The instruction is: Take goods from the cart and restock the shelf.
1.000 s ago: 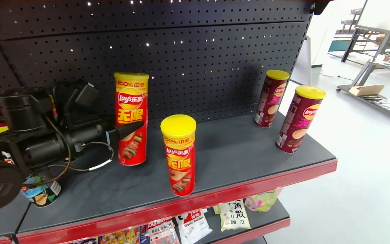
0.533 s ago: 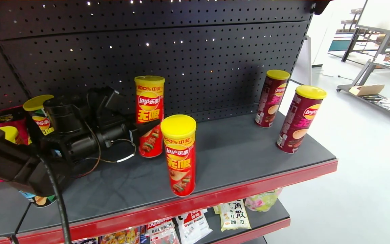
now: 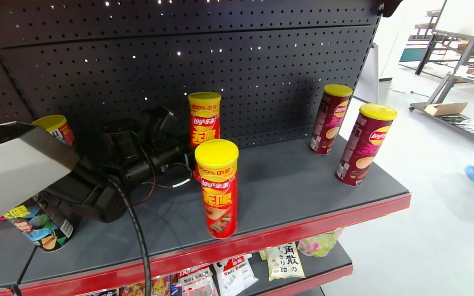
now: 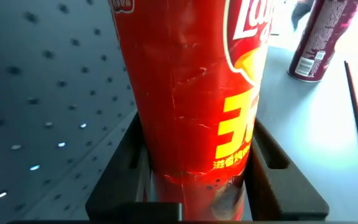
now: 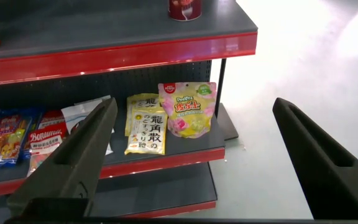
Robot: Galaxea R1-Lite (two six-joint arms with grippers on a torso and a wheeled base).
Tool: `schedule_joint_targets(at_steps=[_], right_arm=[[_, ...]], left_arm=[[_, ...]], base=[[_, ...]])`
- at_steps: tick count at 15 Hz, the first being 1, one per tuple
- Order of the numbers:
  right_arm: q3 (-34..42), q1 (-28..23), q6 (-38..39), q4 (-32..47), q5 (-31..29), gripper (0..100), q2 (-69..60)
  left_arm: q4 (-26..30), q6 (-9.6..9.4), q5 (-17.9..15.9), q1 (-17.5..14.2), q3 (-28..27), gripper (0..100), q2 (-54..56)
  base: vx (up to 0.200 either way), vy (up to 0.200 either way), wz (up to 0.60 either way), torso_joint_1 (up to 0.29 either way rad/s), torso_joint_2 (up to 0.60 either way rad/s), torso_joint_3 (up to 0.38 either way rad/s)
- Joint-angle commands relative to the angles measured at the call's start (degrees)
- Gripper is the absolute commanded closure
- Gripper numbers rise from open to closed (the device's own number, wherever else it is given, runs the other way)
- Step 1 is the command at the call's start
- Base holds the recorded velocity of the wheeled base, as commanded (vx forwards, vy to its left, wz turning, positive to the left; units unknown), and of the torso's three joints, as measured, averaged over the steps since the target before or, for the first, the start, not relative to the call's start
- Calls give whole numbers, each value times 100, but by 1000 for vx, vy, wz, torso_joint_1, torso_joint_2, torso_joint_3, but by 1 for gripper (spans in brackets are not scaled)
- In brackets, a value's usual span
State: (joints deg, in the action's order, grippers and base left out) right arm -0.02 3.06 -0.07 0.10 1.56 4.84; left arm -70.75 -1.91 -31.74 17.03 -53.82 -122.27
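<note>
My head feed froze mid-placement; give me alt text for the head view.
The left end effector grips a red can upright at the back of the shelf, close to the pegboard. A second red can stands in front of it near the shelf edge, and two maroon cans stand at the right end.

Rear can point(image 3: 204, 119) behind front can point(image 3: 217, 189)

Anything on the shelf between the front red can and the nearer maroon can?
No. In the head view, only bare shelf lies between the front red can and the nearer maroon can.
</note>
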Motion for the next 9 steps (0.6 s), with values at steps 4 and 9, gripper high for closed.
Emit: schedule_joint_targets(at_steps=[4, 9], right_arm=[[-6, 2, -1, -1, 2, 0, 8], [2, 2, -1, -1, 2, 0, 8]], left_arm=[[-44, -11, 2, 64, -164, 100, -394], [-53, 7, 10, 64, -507, 100, -649]], base=[[0, 0, 0, 0, 0, 0], [0, 0, 0, 0, 0, 0]])
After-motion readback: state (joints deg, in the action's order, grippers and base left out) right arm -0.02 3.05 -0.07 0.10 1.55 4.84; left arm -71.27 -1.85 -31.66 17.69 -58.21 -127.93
